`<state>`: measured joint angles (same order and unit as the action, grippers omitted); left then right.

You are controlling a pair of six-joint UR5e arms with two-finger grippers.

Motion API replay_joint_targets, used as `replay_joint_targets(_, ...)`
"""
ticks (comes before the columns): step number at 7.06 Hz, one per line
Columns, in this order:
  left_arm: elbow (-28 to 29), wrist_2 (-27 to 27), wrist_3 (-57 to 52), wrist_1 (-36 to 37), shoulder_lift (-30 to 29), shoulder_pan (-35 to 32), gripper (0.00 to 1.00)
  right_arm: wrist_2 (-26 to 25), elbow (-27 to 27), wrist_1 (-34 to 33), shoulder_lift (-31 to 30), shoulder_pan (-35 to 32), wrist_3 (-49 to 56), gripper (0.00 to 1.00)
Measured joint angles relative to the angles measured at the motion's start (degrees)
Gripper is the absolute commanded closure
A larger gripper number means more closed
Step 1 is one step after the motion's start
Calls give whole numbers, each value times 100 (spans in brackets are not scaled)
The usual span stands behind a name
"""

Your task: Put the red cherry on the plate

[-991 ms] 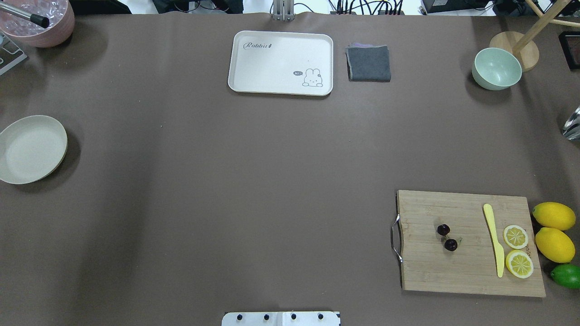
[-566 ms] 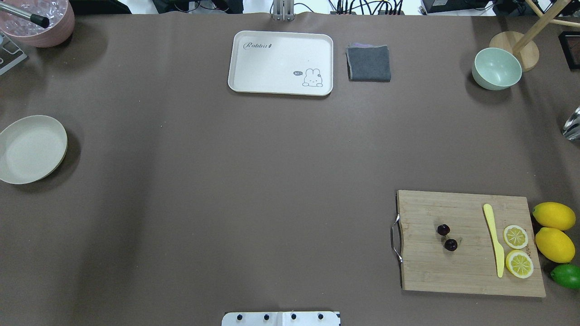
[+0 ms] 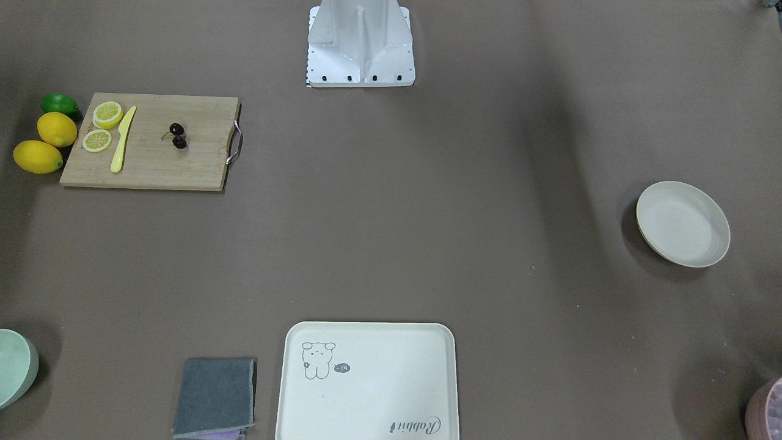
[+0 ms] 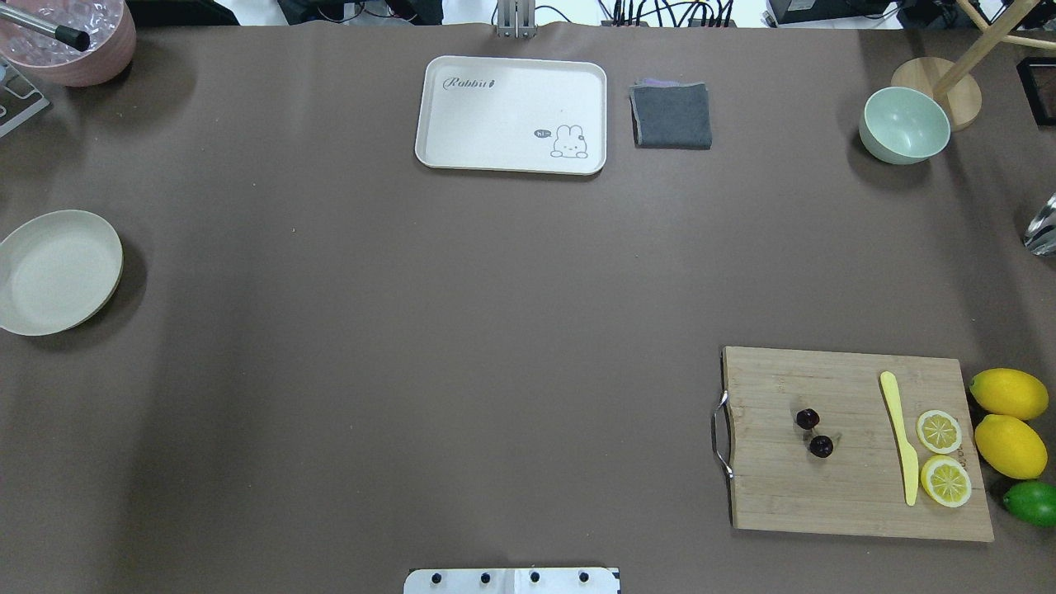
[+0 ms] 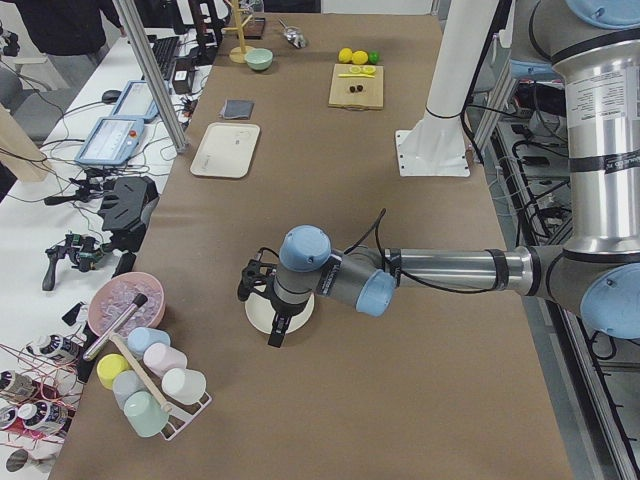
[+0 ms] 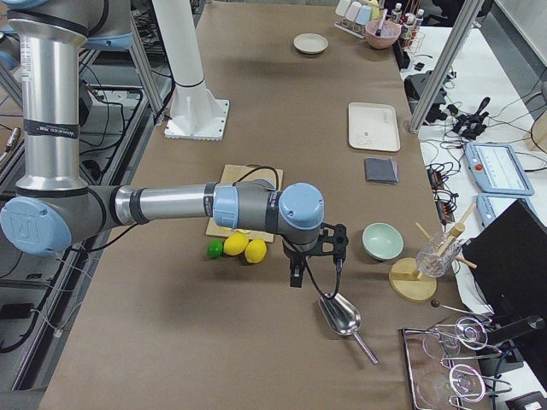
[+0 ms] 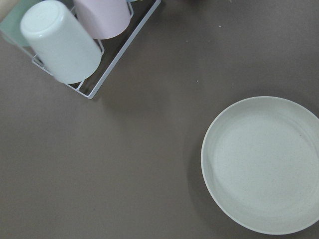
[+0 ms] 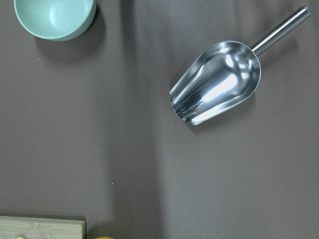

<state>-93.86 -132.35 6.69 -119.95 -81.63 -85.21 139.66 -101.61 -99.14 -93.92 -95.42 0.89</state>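
Red cherry (image 4: 821, 446): two dark, glossy fruits joined by thin stems, lying on the wooden cutting board (image 4: 792, 495) left of its middle in the overhead view, nothing touching them.
Cutting board: flat on the tabletop (image 4: 462, 330) on the robot's right side, metal handle towards the middle; it also carries a yellow knife (image 4: 899, 437) and two lemon slices (image 4: 939, 431) just beside the blade.
Beside the board: two whole lemons (image 4: 1008, 393) and a lime (image 4: 1031, 502) at its outer edge.
Plate (image 4: 58, 272): cream, round and empty, at the opposite end of the tabletop on the robot's left, well apart from the cherry.
Left tool (image 5: 277, 338): hangs over the plate, pointing down; whether it is wide or narrow cannot be told. Its wrist view shows the plate and cups on a wire rack (image 7: 107, 59).
Right tool (image 6: 297, 278): hangs above bare tabletop outside the lemons, near a metal scoop (image 8: 219, 82); its opening cannot be told either, and it holds nothing that can be seen.
Far edge: a cream rabbit tray (image 4: 511, 115), a folded grey cloth (image 4: 671, 115) just beside it, and a pale green bowl (image 4: 905, 124) further towards the right.
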Motion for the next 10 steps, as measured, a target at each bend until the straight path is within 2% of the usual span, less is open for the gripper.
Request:
replay_joint_targets(2,1469,-122,271,-1516,-617,431,2,6,-60,0,2,-3,-35,0)
replay_joint_targets(3,1876,-121,760,-1825,-876,627,2,14,-90,0,4,-3,-78,0)
replay_joint_targets(6,2470,-113,1375,-2284,-1042,1223,2,31,-191,8,16,4,-339,0)
replay_joint_targets(8,2580,-121,1400,-2332,-1031,1501,3,22,-206,9,51,5,-367,0)
replay_joint_targets(9,2598,-124,1397,-2340,-1018,1555,25,19,-212,9,66,5,-370,0)
replay_joint_targets(10,2612,-127,1392,-2345,-1010,1581,84,18,-216,9,72,5,-370,0)
